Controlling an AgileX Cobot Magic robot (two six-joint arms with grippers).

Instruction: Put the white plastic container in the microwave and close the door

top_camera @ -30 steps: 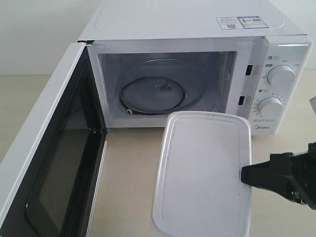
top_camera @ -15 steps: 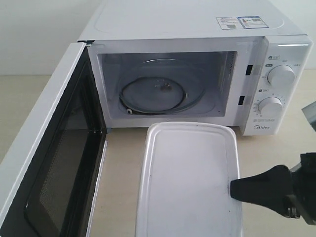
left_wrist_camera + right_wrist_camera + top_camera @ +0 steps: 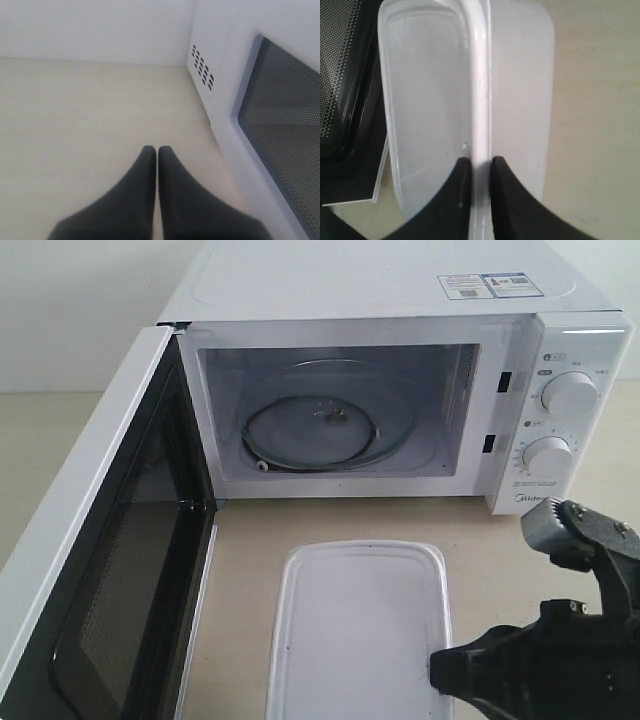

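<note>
Right gripper (image 3: 479, 164): clamped on the container (image 3: 355, 630), one finger on each side of its rim. In the exterior view the grip sits on the box's right edge, toward the near end.
Container: white, lid on, lying flat and lengthwise at the near edge of the exterior view. It is outside the microwave (image 3: 380, 280), in front of the cavity mouth and apart from it. Resting on the table (image 3: 250, 560) or held just off it: cannot tell.
Left gripper (image 3: 156, 152): fingers pressed together, tips touching, poised over bare table just beside the door (image 3: 280, 115), on its outer side.
Door: stands wide open on the left, hinged at the cavity's left edge, black-meshed inner side turned toward the container.
Cavity: open to view, with the glass turntable (image 3: 320, 425) on its floor.
Dials (image 3: 568, 395): two, round, white, one above the other on the right panel.
Sticker (image 3: 483, 284): on the microwave's top, toward the right.
Vent holes (image 3: 202, 67): small cluster on the white panel beyond the door, seen from the left wrist.
</note>
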